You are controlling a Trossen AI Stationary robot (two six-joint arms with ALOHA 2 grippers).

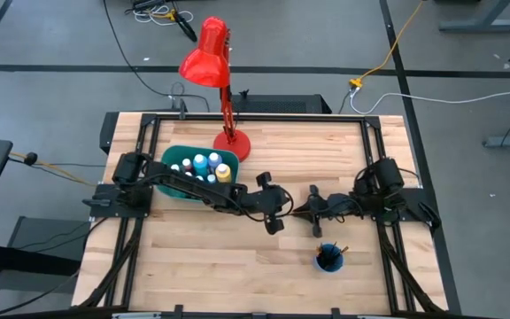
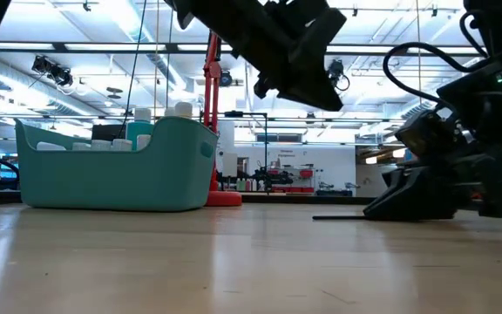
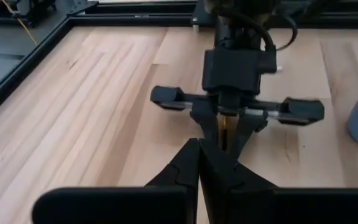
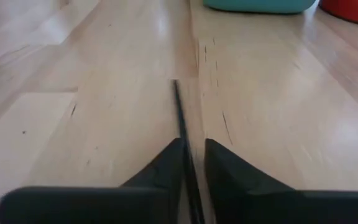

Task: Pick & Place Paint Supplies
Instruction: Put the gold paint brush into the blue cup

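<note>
Right gripper (image 4: 192, 163) sits low on the table with a thin dark paintbrush (image 4: 180, 118) running between its two fingers; the gap is narrow, the pads look to be just meeting the handle, so we judge them closing on it — whether the grip is firm yet we cannot tell. From that wrist the brush's long axis runs straight ahead, toward 12 o'clock, in line with the fingers rather than across them. In the high view this gripper (image 1: 315, 211) is at table centre right, the handle pointing toward 9 o'clock at the left gripper (image 1: 271, 206), which hangs clenched and empty just beside it, above the table. The right arm is plainly the nearer. Our blue cup (image 1: 328, 258), with brushes in it, lies toward 5 o'clock from the right gripper, the teal bin (image 1: 177, 158) of paint bottles (image 1: 207, 165) toward 10 o'clock — we expect a lift next.
</note>
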